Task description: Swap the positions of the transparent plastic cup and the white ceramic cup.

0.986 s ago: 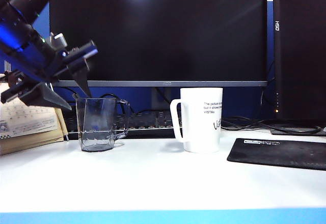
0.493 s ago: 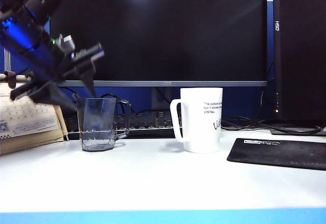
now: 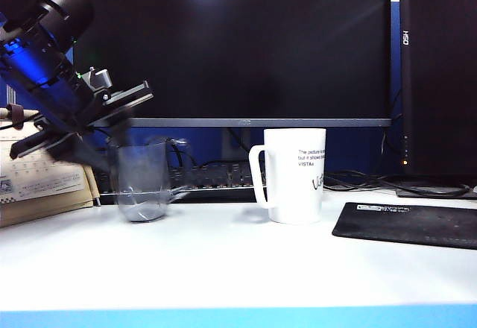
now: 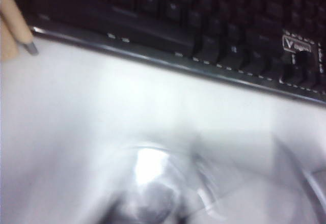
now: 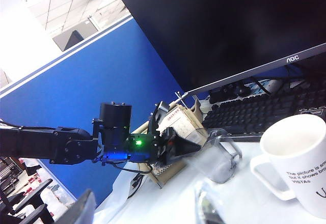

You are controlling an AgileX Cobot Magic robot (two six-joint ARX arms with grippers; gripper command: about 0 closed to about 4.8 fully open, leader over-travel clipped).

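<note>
The transparent plastic cup (image 3: 141, 183) stands at the left of the white table and looks motion-blurred. It also shows from above in the left wrist view as a smeared transparent plastic cup (image 4: 153, 183). My left gripper (image 3: 112, 143) slants down onto the cup's left rim, and its dark fingers are closing on the wall there. The white ceramic cup (image 3: 296, 175) stands upright in the middle with its handle to the left, untouched. Only the two fingers of my right gripper (image 5: 147, 214) show, half open and empty, well away from both cups.
A black keyboard (image 3: 216, 175) and a large monitor (image 3: 231, 45) stand behind the cups. A calendar on a box (image 3: 37, 183) sits beside the left arm. A black mat (image 3: 406, 224) lies at the right, with cables (image 3: 387, 183) behind it.
My left gripper came down to the transparent cup's rim and its fingers narrowed from half open onto the wall. The cup is now blurred and slightly shifted. The white cup and right arm did not move.
</note>
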